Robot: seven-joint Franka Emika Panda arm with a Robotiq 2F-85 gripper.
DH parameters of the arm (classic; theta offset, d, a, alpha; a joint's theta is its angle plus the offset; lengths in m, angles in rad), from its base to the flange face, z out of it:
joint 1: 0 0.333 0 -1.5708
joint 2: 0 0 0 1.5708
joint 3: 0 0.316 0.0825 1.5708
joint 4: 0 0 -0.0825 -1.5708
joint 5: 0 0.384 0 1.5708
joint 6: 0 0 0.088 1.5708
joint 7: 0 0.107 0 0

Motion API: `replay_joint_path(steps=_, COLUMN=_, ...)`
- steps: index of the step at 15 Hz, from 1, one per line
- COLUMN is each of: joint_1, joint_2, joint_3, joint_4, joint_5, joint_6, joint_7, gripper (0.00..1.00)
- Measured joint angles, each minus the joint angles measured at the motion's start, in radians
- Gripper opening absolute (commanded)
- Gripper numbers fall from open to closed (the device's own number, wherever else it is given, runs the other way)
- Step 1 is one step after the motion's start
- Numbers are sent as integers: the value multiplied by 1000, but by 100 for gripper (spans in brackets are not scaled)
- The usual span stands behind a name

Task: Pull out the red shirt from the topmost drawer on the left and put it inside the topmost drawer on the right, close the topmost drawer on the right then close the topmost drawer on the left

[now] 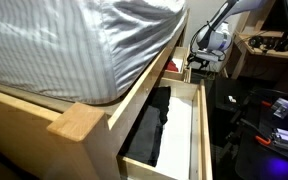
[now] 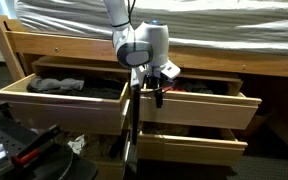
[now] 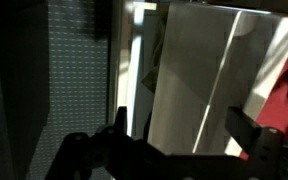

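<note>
Two top drawers under the bed stand open. The left top drawer holds dark clothes; they also show as black cloth in an exterior view. The right top drawer holds a red shirt, which also shows at the right edge of the wrist view. My gripper hangs between the two drawers, at the near corner of the right one, and is small and far in an exterior view. In the wrist view its fingers are spread apart and empty over a wooden drawer panel.
The bed with a striped grey cover lies above the drawers. A lower right drawer is also open. A wooden bed post juts near the camera. A black raised tabletop with clamps on it is at front left.
</note>
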Motion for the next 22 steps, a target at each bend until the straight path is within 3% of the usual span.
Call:
replay_joint_path(steps=3, joint_1=-107, joint_2=3, joint_3=155, joint_4=13, joint_5=2, joint_6=75, joint_7=-41, gripper=100)
replay_joint_path(steps=4, joint_1=-119, joint_2=3, joint_3=171, joint_4=15, joint_5=1, joint_6=78, joint_7=-43, gripper=100)
replay_joint_path(steps=15, joint_1=-78, joint_2=10, joint_3=110, joint_4=8, joint_5=-1, joint_6=23, joint_7=-43, gripper=100)
replay_joint_path(steps=17, joint_1=-119, joint_2=35, joint_3=167, joint_4=16, joint_5=5, joint_6=114, joint_7=-48, gripper=100)
replay_joint_path(steps=19, joint_1=-197, joint_2=77, joint_3=269, joint_4=29, joint_5=-9, joint_6=244, joint_7=-50, gripper=100)
replay_joint_path(steps=22, joint_1=-289, joint_2=149, joint_3=367, joint_4=58, joint_5=-104, joint_6=343, joint_7=5, gripper=100)
